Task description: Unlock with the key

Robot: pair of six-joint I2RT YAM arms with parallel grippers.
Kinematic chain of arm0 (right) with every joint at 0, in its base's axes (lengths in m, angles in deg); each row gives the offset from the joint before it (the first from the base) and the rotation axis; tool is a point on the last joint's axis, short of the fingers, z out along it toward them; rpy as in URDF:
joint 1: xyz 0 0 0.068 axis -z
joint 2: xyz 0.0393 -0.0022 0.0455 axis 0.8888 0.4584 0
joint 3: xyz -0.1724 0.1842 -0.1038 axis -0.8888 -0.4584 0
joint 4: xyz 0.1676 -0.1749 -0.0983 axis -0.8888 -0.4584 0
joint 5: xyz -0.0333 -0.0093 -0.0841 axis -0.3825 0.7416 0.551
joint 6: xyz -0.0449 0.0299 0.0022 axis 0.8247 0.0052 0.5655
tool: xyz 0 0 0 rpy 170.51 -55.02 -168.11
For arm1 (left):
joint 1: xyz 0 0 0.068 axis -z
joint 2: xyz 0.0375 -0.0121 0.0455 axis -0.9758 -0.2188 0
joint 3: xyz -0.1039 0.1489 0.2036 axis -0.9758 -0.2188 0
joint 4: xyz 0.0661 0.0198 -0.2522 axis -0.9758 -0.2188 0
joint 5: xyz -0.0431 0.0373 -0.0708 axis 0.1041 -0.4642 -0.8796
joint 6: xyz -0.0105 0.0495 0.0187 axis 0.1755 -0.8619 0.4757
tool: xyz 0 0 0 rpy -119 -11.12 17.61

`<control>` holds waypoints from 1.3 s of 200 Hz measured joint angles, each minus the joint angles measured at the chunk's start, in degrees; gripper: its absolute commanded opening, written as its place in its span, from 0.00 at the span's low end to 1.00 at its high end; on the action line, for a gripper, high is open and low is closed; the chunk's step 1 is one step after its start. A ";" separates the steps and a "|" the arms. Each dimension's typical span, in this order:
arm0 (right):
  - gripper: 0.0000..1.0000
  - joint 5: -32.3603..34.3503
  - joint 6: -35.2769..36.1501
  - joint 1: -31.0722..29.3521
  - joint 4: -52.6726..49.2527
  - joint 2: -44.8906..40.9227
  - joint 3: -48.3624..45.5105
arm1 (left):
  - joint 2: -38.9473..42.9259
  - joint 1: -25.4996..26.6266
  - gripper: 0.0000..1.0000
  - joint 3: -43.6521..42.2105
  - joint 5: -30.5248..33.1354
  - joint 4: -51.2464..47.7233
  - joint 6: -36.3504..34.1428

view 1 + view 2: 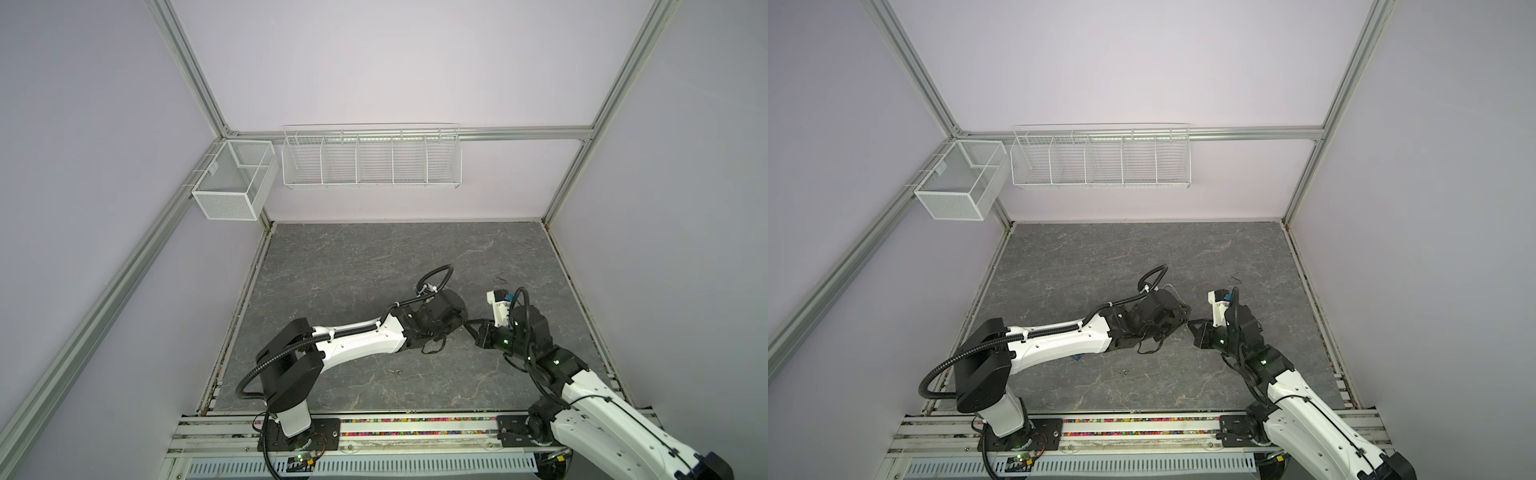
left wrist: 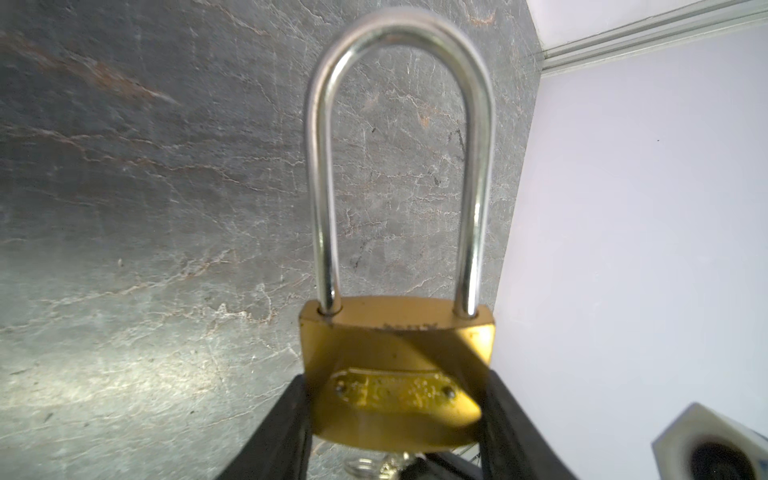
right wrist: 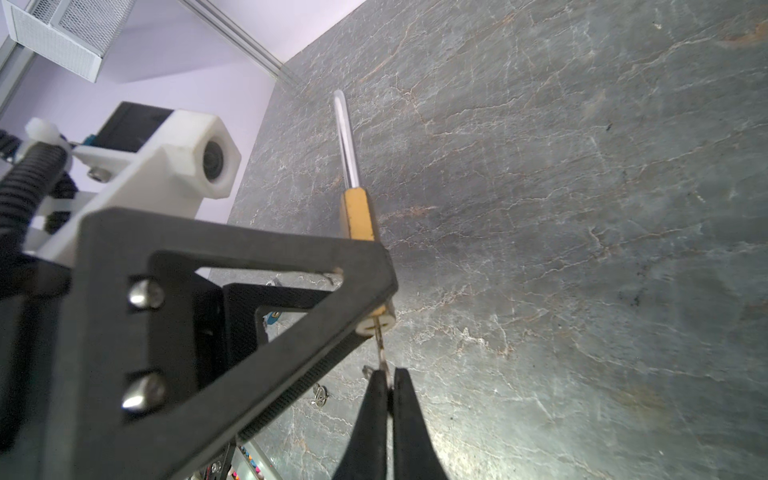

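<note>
Brass padlock (image 2: 397,332), shackle (image 1: 1171,287) pointing up-frame in a top view; left gripper (image 2: 395,399) clamps body, right gripper (image 3: 388,378) pinches inserted key (image 3: 380,347); nameplate (image 2: 395,392) unreadable

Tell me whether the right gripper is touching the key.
Touching. The right wrist view shows the right gripper shut on the key, whose blade sits in the padlock.

Pale lilac walls (image 1: 395,62) close in a dark grey, marble-veined bench (image 1: 374,257), edged by aluminium rails (image 1: 519,134). A white mesh basket (image 1: 232,183) hangs by the far left corner, beside a five-bay wire rack (image 1: 371,160) on the back wall.
</note>
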 measured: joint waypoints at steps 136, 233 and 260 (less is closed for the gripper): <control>0.06 5.90 1.68 -1.14 -2.23 1.16 1.29 | -2.49 1.14 0.00 0.15 0.72 3.91 1.49; 0.23 7.61 3.02 -1.18 -3.06 0.42 1.29 | -2.34 1.14 0.00 -2.43 0.02 9.09 2.78; 0.35 9.57 3.45 -0.83 -3.37 0.09 1.40 | -0.70 1.11 0.00 -4.92 -0.24 9.55 2.99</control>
